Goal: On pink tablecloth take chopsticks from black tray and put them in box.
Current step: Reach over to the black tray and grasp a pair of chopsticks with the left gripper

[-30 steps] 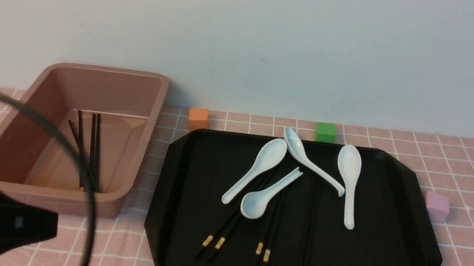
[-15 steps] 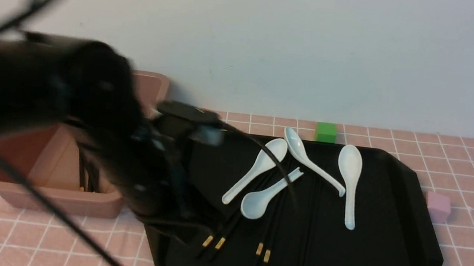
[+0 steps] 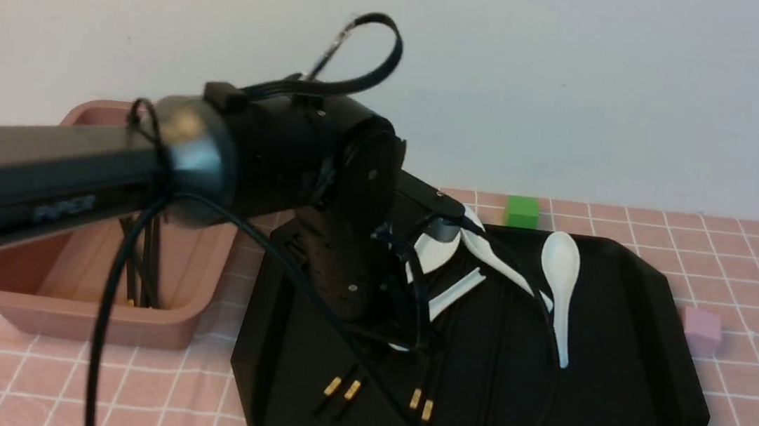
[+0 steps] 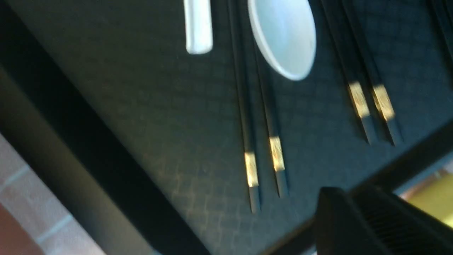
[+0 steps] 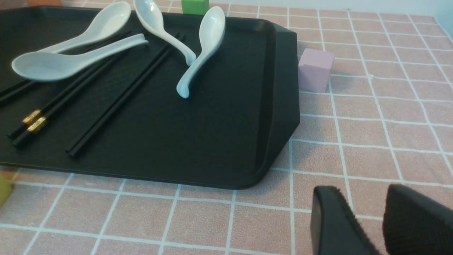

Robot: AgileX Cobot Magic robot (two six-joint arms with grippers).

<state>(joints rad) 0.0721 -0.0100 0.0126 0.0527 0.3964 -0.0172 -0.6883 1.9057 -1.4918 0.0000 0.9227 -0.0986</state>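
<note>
Pink tablecloth [image 3: 753, 280], black tray [image 3: 648, 410]. My left gripper [image 4: 339, 209] has swung from box [image 3: 57, 331] to chopsticks [image 3: 333, 386]; jaw gap unreadable. Next pick likely starting.

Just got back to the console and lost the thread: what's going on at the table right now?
The left arm reaches over the black tray, its left gripper hanging above the gold-banded chopsticks that lie among the spoons. Whether it is open is unclear, and it holds nothing visible. A few chopsticks already lie in the pink box. The right gripper waits open and empty over the cloth beside the tray.
</note>
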